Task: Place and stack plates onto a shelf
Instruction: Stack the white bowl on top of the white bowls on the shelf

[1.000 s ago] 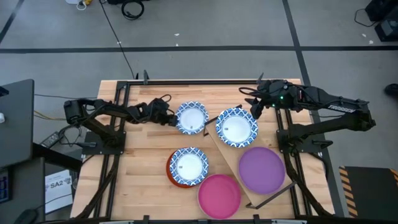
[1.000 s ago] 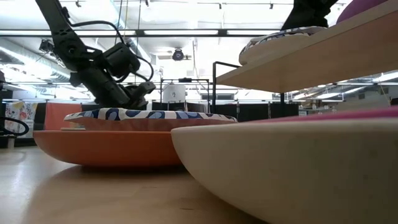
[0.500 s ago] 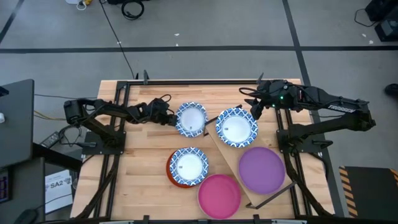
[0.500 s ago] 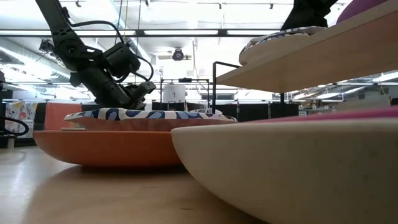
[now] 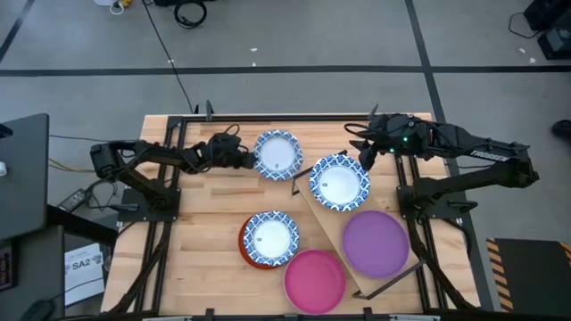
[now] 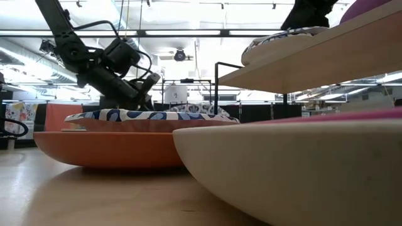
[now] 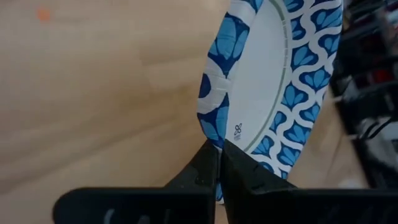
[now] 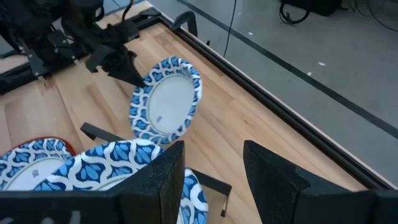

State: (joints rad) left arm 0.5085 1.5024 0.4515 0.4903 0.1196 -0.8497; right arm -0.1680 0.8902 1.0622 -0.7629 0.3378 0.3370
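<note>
You are operating in a robotics lab or test workshop, not a home. The wooden tabletop (image 5: pixel 205 214) sits in a black metal frame (image 5: pixel 268 115) on a grey floor (image 5: pixel 285 45) marked with dark tape lines. Loose cables (image 5: pixel 189 12) lie on that floor. The level view shows a large open hall under long strip ceiling lights (image 6: pixel 182 32), with equipment racks behind.

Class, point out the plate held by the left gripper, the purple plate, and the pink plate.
held blue-and-white plate (image 5: pixel 277 154), high view, white centre.
purple plate (image 5: pixel 376 242), high view, middle.
pink plate (image 5: pixel 314 280), high view, middle.
</note>
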